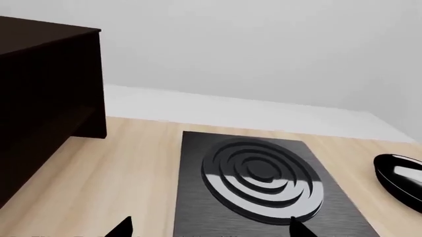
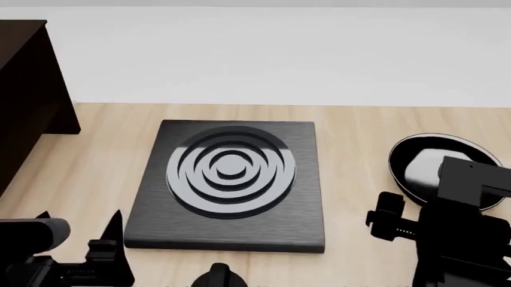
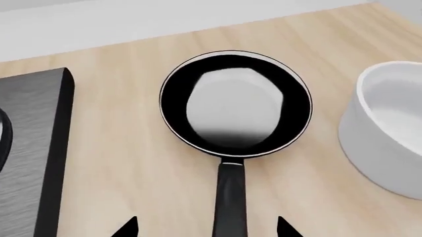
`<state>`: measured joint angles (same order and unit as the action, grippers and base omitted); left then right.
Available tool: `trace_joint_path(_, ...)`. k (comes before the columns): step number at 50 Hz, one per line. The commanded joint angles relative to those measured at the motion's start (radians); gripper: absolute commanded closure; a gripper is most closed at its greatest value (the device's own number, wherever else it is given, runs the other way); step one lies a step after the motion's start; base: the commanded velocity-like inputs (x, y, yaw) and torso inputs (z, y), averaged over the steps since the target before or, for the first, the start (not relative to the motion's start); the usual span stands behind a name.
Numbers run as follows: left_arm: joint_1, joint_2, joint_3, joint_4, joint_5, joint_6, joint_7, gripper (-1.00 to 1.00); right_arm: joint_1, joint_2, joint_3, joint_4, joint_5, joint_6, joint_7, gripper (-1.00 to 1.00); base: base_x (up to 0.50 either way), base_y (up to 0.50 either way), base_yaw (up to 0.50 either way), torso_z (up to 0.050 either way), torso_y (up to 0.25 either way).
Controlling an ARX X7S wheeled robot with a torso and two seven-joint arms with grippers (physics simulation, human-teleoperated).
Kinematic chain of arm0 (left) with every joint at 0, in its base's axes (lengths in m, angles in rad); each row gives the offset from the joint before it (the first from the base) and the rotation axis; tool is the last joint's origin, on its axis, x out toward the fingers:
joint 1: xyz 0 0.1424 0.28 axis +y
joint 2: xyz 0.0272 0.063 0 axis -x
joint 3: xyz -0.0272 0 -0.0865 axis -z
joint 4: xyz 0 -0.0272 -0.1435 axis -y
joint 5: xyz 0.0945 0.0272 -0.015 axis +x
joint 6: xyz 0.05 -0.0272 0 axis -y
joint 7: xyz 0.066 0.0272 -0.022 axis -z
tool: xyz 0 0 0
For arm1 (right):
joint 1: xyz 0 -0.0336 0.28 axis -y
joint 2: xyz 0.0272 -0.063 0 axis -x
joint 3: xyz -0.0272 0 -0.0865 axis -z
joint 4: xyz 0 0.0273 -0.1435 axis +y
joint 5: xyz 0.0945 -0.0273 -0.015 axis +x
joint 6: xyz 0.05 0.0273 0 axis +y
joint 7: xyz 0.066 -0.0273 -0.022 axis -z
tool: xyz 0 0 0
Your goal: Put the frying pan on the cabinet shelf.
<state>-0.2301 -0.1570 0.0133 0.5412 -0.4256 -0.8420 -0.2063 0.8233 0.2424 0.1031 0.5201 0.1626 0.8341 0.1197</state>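
The frying pan [image 3: 235,103] lies flat on the wooden counter, black with a shiny pale inside, its long handle [image 3: 231,197] pointing toward my right gripper. My right gripper [image 3: 205,228] is open, and the handle runs between its two fingertips without touching them. In the head view the frying pan [image 2: 423,161] sits at the right, partly hidden by my right arm [image 2: 459,239]. The dark cabinet shelf [image 2: 28,89] stands at the far left; the left wrist view shows the cabinet [image 1: 46,89] too. My left gripper [image 1: 211,229] hangs open off the hob's near left corner, holding nothing.
A square black hob [image 2: 231,179] with concentric rings fills the counter's middle, between pan and cabinet. A white cylindrical pot [image 3: 389,133] stands close beside the pan, on the side away from the hob. A white wall runs behind the counter.
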Motion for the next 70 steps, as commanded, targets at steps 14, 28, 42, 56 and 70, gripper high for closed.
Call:
trace_joint_path(14, 0.006, -0.015, 0.014, -0.011, -0.004, 0.034, -0.003, -1.0, 0.113, 0.015, -0.007, 0.22, -0.027, -0.088, -0.006, -1.0, 0.0, 0.0, 0.0, 0.0, -0.086)
trace_joint_path(28, 0.005, -0.022, 0.014, -0.022, -0.012, 0.047, -0.008, -1.0, 0.242, 0.017, -0.051, 0.465, -0.065, -0.217, -0.013, -1.0, 0.0, 0.0, 0.0, 0.0, -0.087)
trace_joint_path(42, 0.004, -0.025, 0.026, -0.023, -0.018, 0.048, -0.018, -1.0, 0.338, 0.035, -0.039, 0.754, -0.069, -0.429, 0.005, -1.0, 0.0, 0.0, 0.0, 0.0, -0.088)
trace_joint_path(56, 0.011, -0.031, 0.027, -0.028, -0.027, 0.06, -0.022, -1.0, 0.317, 0.013, -0.029, 0.788, -0.1, -0.401, -0.018, -1.0, 0.0, 0.0, 0.0, 0.0, -0.088)
trace_joint_path(70, 0.013, -0.028, 0.019, -0.036, -0.043, 0.073, -0.029, -1.0, 0.321, 0.007, -0.017, 0.788, -0.135, -0.377, -0.02, -1.0, 0.0, 0.0, 0.0, 0.0, -0.044)
